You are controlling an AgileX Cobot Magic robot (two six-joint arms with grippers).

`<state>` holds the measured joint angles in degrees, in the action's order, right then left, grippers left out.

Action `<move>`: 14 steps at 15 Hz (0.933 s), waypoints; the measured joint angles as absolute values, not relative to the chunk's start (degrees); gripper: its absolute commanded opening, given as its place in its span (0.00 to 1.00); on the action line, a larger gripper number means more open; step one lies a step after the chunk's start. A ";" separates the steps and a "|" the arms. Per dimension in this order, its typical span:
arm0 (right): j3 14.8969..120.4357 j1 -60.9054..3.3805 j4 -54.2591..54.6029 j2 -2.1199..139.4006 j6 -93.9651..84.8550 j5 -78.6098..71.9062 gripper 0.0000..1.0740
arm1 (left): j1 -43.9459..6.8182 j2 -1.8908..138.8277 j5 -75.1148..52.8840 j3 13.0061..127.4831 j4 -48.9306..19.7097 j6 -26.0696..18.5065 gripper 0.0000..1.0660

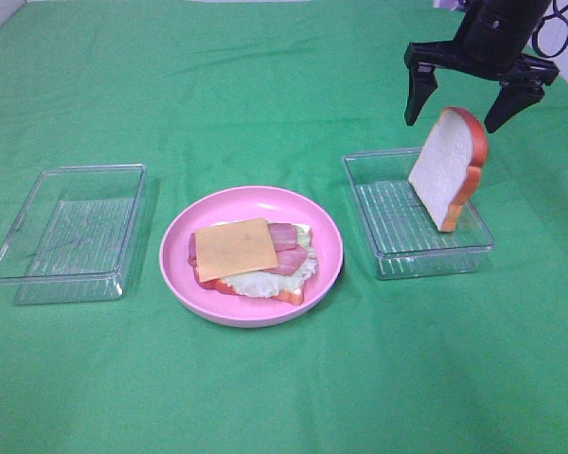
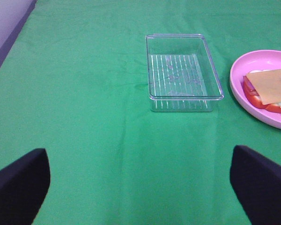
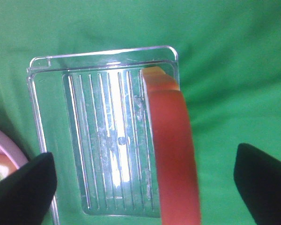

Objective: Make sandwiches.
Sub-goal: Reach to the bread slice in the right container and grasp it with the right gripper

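Your right gripper (image 1: pixel 480 102): jaws wide, gripping nothing. Bread slice (image 1: pixel 448 168) leans in the tray (image 1: pixel 388 260) (plate's (image 1: pixel 185 274) three o'clock). Your left gripper (image 2: pixel 139 187) gapes empty.

Green cloth (image 1: pixel 265 397) covers whole table w/ even light (pale wall (image 2: pixel 4 23) at far-left edge).

Green tablecloth (image 1: pixel 265 76): covers the whole work surface. Pink round plate (image 1: pixel 327 248): centre of the cloth. 2 clear plastic trays with ribbed floors: left tray (image 1: pixel 38 236) at 9 o'clock from the plate, right tray (image 1: pixel 383 203) at 3 o'clock, both apart from it.
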<state>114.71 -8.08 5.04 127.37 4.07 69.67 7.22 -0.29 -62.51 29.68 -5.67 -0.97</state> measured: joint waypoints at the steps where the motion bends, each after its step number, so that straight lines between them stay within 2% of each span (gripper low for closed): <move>1: 114.71 -8.08 5.79 128.80 4.07 69.67 0.91 | 7.22 -0.29 -62.51 29.68 -5.67 -0.97 0.92; 12: 112.01 -8.08 4.47 129.55 3.61 69.84 0.87 | 7.22 -0.29 -62.51 29.68 -5.67 -0.97 0.92; 14: 112.01 -8.08 4.30 129.49 3.61 69.90 0.82 | 7.22 -0.29 -62.51 29.68 -5.67 -0.97 0.92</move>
<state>112.01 -8.08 4.30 129.49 3.61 69.90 7.22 -0.29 -62.51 29.68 -5.67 -0.97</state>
